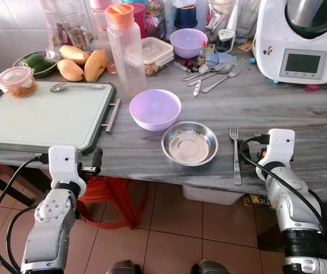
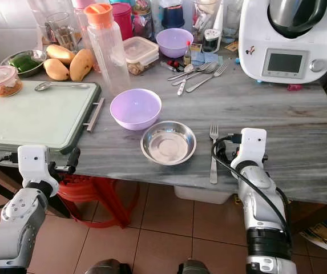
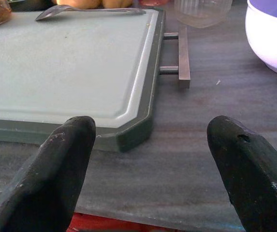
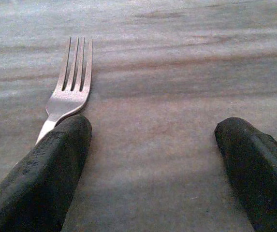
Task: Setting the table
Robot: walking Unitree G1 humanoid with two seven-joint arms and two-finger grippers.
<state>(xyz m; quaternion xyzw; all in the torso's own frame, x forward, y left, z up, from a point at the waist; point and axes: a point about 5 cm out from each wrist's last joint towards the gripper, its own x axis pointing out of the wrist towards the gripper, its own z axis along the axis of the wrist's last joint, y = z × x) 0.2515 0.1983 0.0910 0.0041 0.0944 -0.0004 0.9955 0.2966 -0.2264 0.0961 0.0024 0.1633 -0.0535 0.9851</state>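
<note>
Fork [image 1: 235, 152]: lying on the bench [image 1: 300, 114], just right of the steel bowl [image 1: 189, 142].
Right hand [image 4: 153, 164]: hovering just beside the fork's handle, fingers apart.
Purple bowl [image 1: 155, 109]: sitting behind the steel bowl.
Left hand [image 3: 153, 169]: hanging at the bench edge by the tray [image 1: 43, 114], fingers apart.
</note>
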